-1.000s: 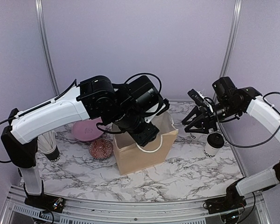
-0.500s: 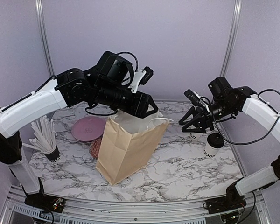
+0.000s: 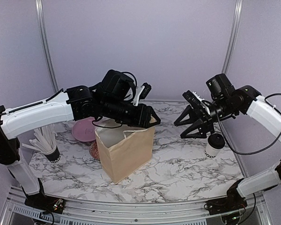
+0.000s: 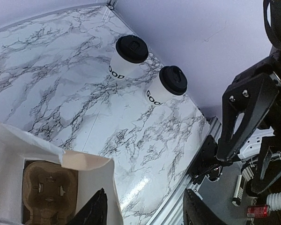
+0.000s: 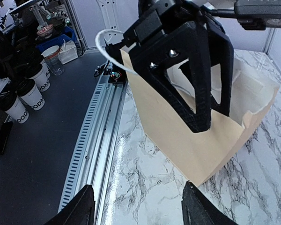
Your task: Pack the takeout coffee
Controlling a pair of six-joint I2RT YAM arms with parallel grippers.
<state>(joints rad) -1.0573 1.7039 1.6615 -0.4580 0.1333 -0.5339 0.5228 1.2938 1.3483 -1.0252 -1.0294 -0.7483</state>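
Left gripper (image 3: 149, 121): jaws apart at the 2 o'clock corner of the paper bag (image 3: 126, 152) mouth. In the wrist view one finger (image 4: 96, 211) is inside the rim and the other outside, with the bag wall between them but not pinched.

Bag upright and open, holding a brown pulp tray (image 4: 47, 187) flat on its bottom; only the left wrist view sees this. Right wrist view shows the white handle loop (image 5: 105, 51).

Right gripper (image 3: 179, 131): jaws wide, holding nothing, hovering at 3 o'clock of the bag.

Takeout coffee: the top view shows one cup (image 3: 214, 145), at 4 o'clock of the right gripper. Left wrist view shows two lidded cups (image 4: 129, 56) (image 4: 168, 84), upright, just beside each other near the tabletop (image 3: 187, 173) edge by the wall.

Bare marble between bag and cups. Pink plate (image 3: 84, 131), patterned bowl (image 3: 94, 149) and straw cup (image 3: 49, 145) sit at the bag's 9 o'clock.
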